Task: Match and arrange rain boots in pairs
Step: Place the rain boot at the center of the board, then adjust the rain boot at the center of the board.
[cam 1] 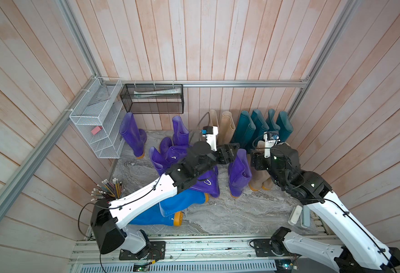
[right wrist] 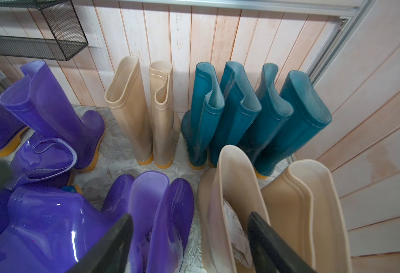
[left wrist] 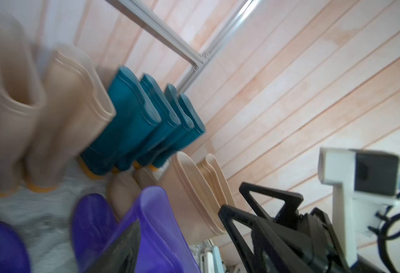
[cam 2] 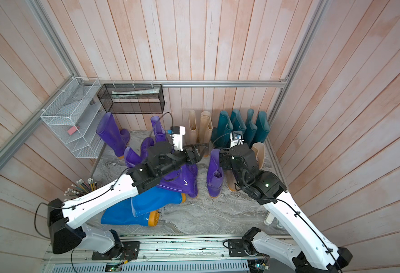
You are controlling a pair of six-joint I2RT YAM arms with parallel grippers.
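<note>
You have 4 teal boots [right wrist: 253, 113] and 4 beige boots [right wrist: 133, 106] paired by the walls; left gripper [cam 2: 200, 151] and right gripper [right wrist: 189, 215] gape empty beside 1 standing purple boot [cam 1: 239, 175]; purple heap [cam 1: 203, 182], 2 blue boots [cam 1: 170, 208] remain.

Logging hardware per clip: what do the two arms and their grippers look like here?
Both the left arm and right arm have white shell links, black joints and black cables clipped along them. Each wrist carries a white camera bracket. The left gripper and right gripper are black, with open triangular-frame fingers. A small green light glows on the right arm.
</note>
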